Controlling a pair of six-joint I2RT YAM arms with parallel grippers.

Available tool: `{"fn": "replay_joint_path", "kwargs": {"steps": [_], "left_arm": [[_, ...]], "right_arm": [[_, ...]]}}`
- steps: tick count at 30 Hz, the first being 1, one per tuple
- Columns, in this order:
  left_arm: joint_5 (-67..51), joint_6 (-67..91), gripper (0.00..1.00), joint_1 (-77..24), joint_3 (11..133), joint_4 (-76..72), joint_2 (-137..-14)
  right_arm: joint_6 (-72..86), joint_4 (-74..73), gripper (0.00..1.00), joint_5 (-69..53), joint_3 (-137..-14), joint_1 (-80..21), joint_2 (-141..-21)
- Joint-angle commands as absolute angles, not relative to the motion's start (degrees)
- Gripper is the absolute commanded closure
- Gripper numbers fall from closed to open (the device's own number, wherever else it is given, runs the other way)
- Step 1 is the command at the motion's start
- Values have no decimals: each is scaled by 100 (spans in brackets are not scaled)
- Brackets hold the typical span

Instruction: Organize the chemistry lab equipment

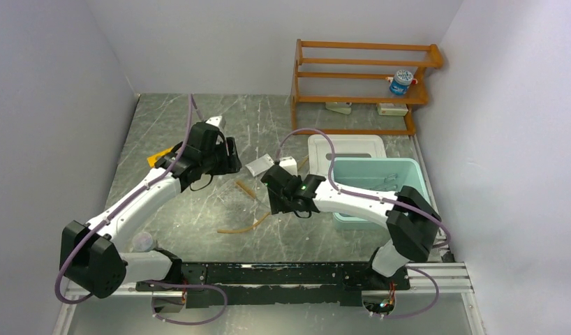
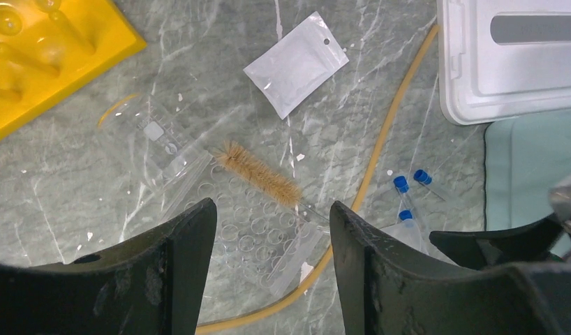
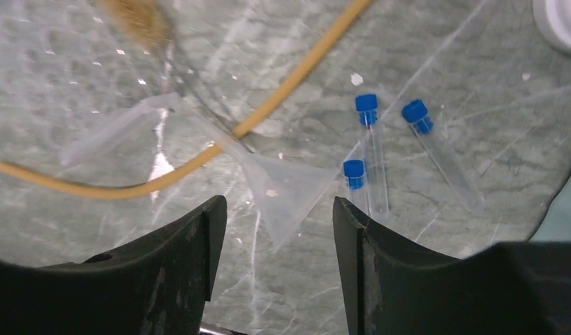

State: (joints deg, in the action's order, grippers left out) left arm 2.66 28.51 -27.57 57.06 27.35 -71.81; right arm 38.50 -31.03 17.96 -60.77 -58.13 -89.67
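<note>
My left gripper (image 2: 272, 230) and right gripper (image 3: 279, 230) hover open, empty; rubber tube (image 3: 300, 64), white packet (image 2: 297, 63) and blue-capped tubes (image 3: 367, 105) lie loose on the table (image 1: 269, 115). Sorting barely begun, I judge.

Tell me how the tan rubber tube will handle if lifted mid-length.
Tan rubber tube lies in loose curves, so probably floppy: both ends would sag and drag. It crosses the clear funnel, so lifting may nudge that. Rubber likely grips well in the jaws.
</note>
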Motion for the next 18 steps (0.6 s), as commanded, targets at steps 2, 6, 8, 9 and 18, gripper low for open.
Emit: {"fn": "replay_joint_path", "kwargs": {"steps": [2,6,8,9,18], "left_arm": [[468,2955,35,-2725,5605,2782,-7022],[377,2932,35,-2725,5585,2744,-6986],[312,2915,35,-2725,5593,2754,-6999],[294,2918,35,-2722,5588,2755,-7004],[255,2922,35,-2725,5574,2699,-6995]], "right_arm": [[4350,-3158,43,1733,-6045,-5782,-9282],[4461,-2995,57,1526,-6040,-5719,-9594],[4570,-3117,63,1551,-6139,-5696,-9729],[4612,-3149,67,1592,-6172,-5695,-9752],[4418,-3300,91,1731,-6419,-5408,-9195]]}}
